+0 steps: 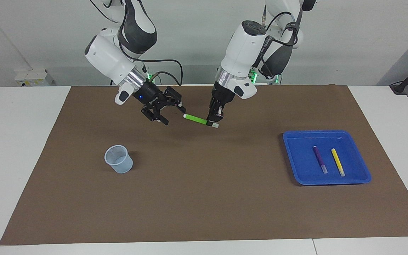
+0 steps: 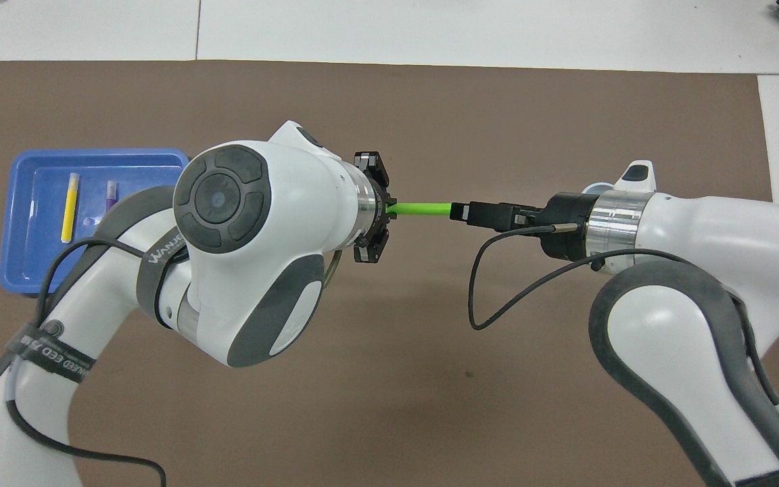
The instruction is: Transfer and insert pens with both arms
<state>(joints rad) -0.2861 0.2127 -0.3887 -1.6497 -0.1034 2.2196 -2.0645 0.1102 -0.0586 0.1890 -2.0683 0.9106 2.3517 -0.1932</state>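
My left gripper (image 1: 213, 122) (image 2: 389, 210) is shut on the green pen (image 1: 197, 119) (image 2: 423, 209) close to its pale cap end and holds it level above the mat. The pen's free end points into the mouth of my right gripper (image 1: 173, 113) (image 2: 460, 211), which is open and just reaches that end. Whether its fingers touch the pen I cannot tell. The purple pen (image 1: 319, 159) (image 2: 111, 193) and the yellow pen (image 1: 338, 162) (image 2: 69, 206) lie side by side in the blue tray (image 1: 292, 156) (image 2: 21, 270).
A pale translucent cup (image 1: 119, 159) stands upright on the brown mat (image 1: 204, 198) toward the right arm's end. In the overhead view only its rim (image 2: 599, 188) peeks past the right wrist. The blue tray sits toward the left arm's end.
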